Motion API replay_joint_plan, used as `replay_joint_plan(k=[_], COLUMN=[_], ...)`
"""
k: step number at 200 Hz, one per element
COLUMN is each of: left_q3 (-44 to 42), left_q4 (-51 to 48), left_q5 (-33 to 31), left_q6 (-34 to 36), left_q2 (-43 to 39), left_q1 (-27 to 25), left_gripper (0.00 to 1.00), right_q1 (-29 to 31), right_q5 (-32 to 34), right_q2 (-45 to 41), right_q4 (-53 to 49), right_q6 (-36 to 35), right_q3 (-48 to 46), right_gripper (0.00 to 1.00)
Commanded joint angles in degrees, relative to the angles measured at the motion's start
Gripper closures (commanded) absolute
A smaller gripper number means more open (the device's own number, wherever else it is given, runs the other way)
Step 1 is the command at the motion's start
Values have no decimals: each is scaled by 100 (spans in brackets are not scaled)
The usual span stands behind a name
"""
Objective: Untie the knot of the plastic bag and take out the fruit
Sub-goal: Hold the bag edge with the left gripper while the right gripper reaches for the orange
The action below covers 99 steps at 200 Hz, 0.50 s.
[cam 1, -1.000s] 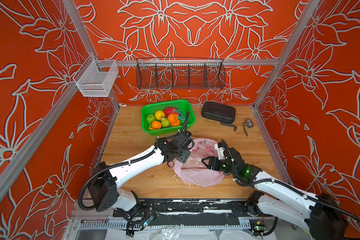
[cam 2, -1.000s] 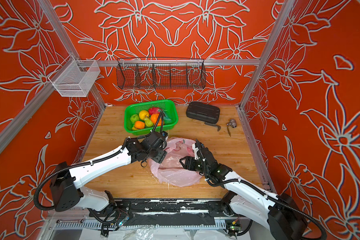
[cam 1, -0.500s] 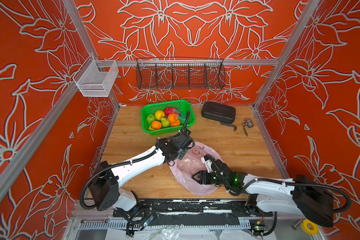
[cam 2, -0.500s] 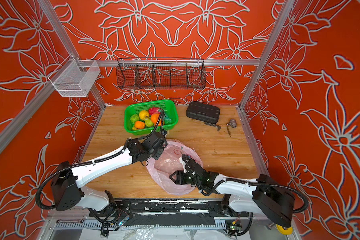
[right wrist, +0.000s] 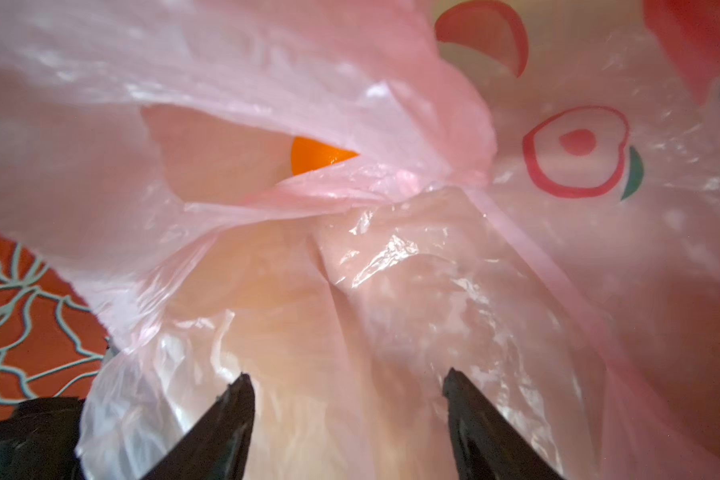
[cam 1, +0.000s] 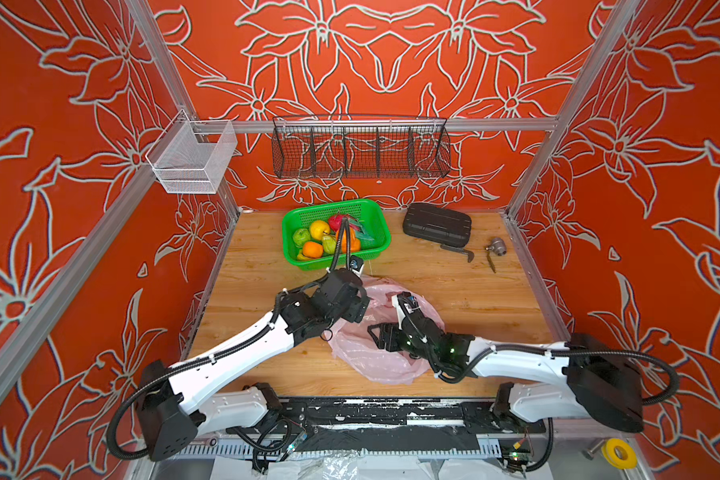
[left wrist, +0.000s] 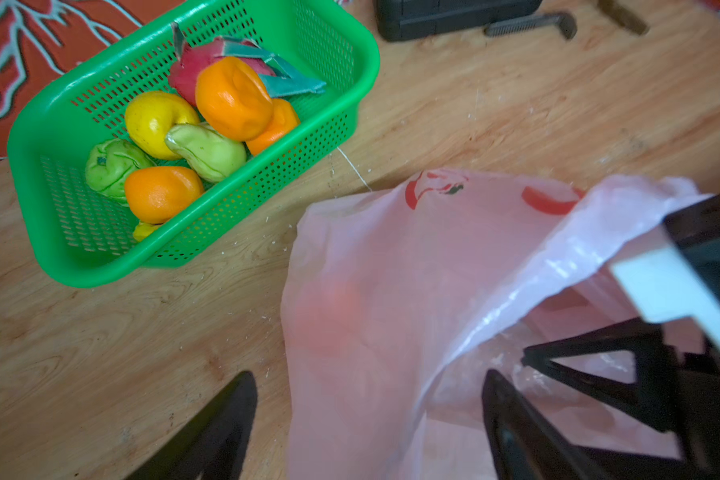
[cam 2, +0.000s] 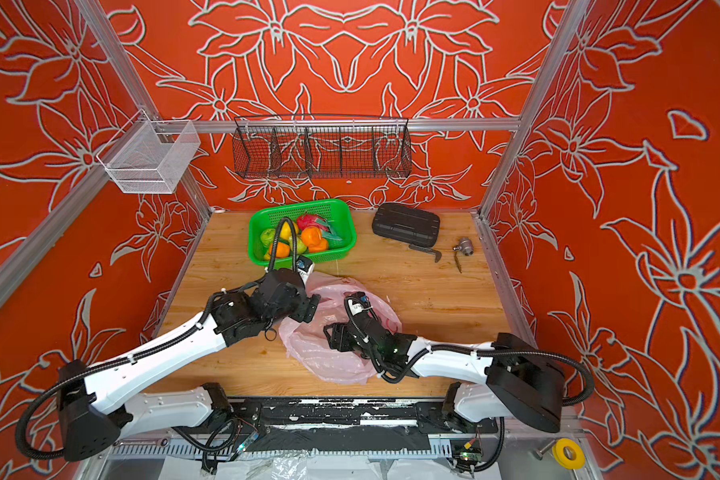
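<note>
Bag (cam 1: 362, 357) lies open on worktop (cam 1: 454, 291); right end effector (right wrist: 346, 374), spread, faces orange (right wrist: 314, 156) just ahead inside, probably to grab it; left end effector (left wrist: 366, 374) spread astride bag rim.

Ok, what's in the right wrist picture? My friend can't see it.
A crinkly pink bag fills the picture, and an orange peeks out through a gap in it. The right claw is open in front of the bag, and a red apple drawing is printed on the plastic.
</note>
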Motion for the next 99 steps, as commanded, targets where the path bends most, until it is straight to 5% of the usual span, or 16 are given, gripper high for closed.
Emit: replay_joint_plan(k=[1, 46, 99], left_q3=[-114, -473, -844], left_q4=[61, 191, 885], left_q5=[485, 1666, 2251], left_q6=[-542, -1211, -1473], left_q2=[-267, -126, 742], left_q1=[682, 2179, 2890], left_gripper=[16, 36, 41], right_q1=[27, 27, 27], right_q5=[433, 643, 770], right_q2=[366, 1081, 1673], right_q4=[408, 959, 1430], right_q6=[-290, -618, -1268], right_q3=[288, 528, 755], right_gripper=[28, 35, 37])
